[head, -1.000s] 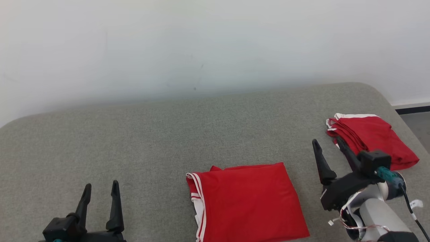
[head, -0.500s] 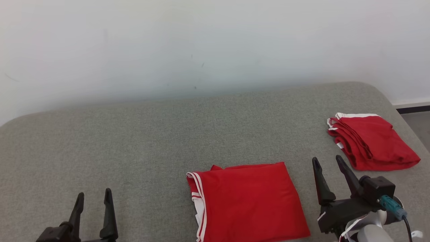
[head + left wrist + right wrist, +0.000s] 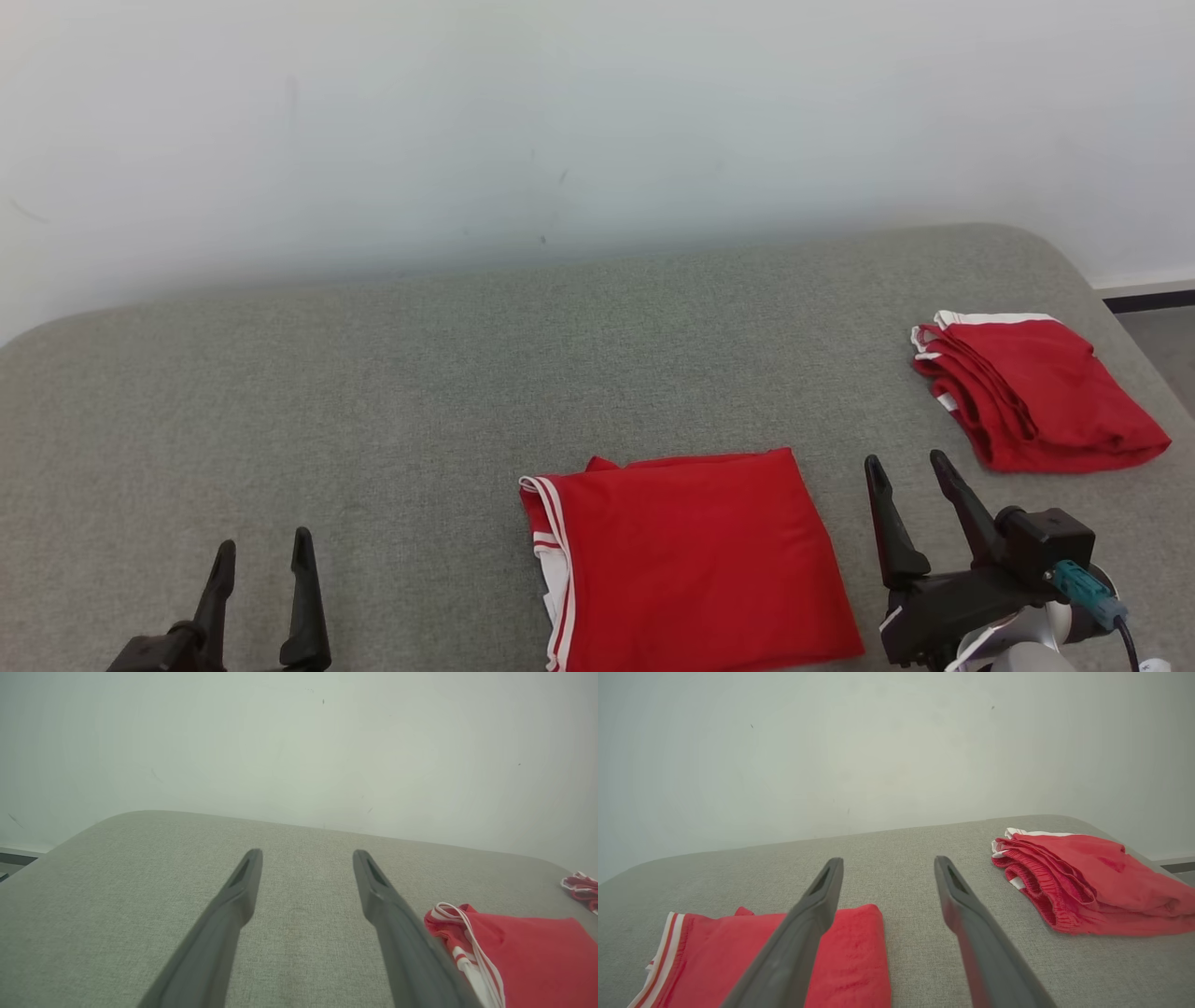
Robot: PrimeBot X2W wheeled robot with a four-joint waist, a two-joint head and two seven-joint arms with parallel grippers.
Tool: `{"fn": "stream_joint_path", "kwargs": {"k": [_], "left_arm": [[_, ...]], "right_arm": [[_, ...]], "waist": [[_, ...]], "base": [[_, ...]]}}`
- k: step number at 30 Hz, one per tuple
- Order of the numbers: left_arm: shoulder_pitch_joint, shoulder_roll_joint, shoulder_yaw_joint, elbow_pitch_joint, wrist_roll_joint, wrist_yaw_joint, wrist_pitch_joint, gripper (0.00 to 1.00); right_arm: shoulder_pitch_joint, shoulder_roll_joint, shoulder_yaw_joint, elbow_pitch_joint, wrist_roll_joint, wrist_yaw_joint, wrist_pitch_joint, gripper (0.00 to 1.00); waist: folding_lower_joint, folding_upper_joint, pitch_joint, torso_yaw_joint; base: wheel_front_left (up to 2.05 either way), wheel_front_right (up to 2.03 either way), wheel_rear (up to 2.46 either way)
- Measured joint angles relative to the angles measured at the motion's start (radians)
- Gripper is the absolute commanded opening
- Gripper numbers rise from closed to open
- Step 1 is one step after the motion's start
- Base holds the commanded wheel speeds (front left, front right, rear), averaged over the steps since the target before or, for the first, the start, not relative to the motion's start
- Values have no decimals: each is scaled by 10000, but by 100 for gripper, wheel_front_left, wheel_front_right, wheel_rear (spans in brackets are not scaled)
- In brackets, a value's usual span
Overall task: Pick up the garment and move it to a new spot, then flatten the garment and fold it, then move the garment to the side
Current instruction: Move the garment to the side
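Now both grippers are spread wide and hold nothing: the left gripper [image 3: 262, 541] over bare cushion [image 3: 373, 392], the right gripper [image 3: 904, 459] just right of the flat garment [image 3: 691, 560]. That red piece lies folded at the near middle. The side garment [image 3: 1036, 392] lies folded by the cushion's right edge, apart from both.

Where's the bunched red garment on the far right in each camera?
Head view: bunched red garment at the right edge, mid-height.
Left wrist view: a sliver at the right edge, mid-height.
Right wrist view: right of centre, mid-height.
Shared landmark: flat folded red garment, to its left in every view.
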Motion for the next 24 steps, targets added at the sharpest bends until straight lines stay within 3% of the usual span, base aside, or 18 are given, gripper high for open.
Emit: {"fn": "stream_joint_path", "kwargs": {"k": [11, 15, 24], "left_arm": [[82, 0, -107, -21, -73, 96, 0, 100], [76, 0, 52, 84, -69, -58, 0, 100], [53, 2, -44, 117, -29, -148, -2, 100]], "right_arm": [[4, 92, 104, 130, 10, 0, 140, 100], [-95, 94, 111, 278, 54, 0, 395, 100], [-1107, 94, 136, 1536, 384, 0, 3697, 100]], "waist": [[0, 0, -8, 89], [0, 0, 15, 137], [0, 0, 130, 419]], "base": [[0, 0, 0], [0, 0, 0], [0, 0, 0]]}}
